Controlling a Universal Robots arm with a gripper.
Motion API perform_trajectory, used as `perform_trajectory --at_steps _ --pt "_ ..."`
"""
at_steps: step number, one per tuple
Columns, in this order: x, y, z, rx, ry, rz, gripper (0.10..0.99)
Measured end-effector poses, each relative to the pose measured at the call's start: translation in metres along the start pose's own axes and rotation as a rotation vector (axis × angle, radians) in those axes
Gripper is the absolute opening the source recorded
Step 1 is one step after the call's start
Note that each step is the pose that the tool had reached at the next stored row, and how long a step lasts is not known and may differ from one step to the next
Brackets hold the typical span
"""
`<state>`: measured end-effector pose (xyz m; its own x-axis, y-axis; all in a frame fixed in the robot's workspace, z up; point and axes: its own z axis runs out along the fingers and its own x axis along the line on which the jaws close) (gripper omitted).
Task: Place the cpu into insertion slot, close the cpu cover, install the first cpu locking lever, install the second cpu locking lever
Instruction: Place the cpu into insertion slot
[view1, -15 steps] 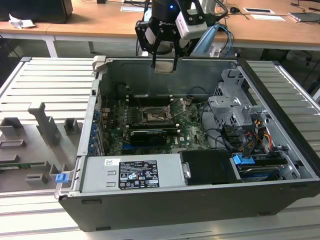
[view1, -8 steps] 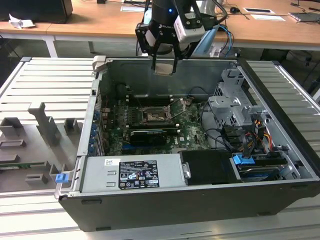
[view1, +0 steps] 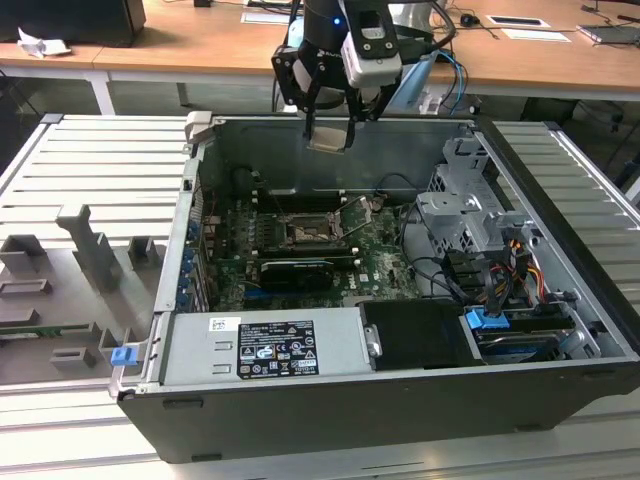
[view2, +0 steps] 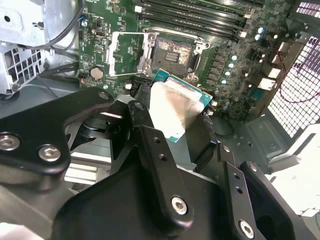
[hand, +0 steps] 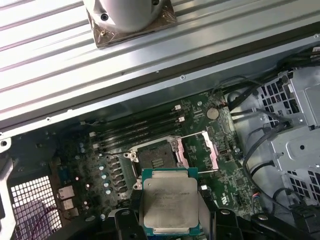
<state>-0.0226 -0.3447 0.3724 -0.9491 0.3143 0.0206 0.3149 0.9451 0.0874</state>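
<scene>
My gripper (view1: 330, 133) hangs above the open computer case, shut on the cpu (view1: 330, 137), a pale silver square chip with a green edge. Both wrist views show the cpu (view2: 177, 105) (hand: 168, 202) clamped between black fingers (view2: 141, 116). It hovers well above the motherboard, apart from it. The insertion slot (view1: 304, 232) (view2: 172, 52) (hand: 154, 157) lies bare below, a dark square recess with a silvery rim. The cpu cover (view1: 352, 216) (view2: 125, 53) (hand: 198, 150) stands swung open beside the slot. Thin lever wires run along the open frame.
Long black memory slots (hand: 137, 131) lie beside the socket. A grey drive cage (view1: 465, 215) with cables fills the case's side at the exterior view's right. The power supply (view1: 265, 345) sits at the front. Grey fixtures (view1: 85, 250) stand on the ribbed table at that view's left.
</scene>
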Motion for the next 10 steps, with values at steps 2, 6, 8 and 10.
perform_trajectory --at_steps 2,6,8,10 --pt "0.0000 0.0000 0.0006 0.000 -0.0012 0.014 0.525" --pt "0.0000 -0.0001 0.0020 -0.001 -0.0020 0.023 0.525" --pt "-0.0001 -0.0002 0.0026 -0.001 -0.0023 0.026 0.525" --pt "-0.0001 -0.0003 0.0031 -0.001 -0.0025 0.029 0.525"
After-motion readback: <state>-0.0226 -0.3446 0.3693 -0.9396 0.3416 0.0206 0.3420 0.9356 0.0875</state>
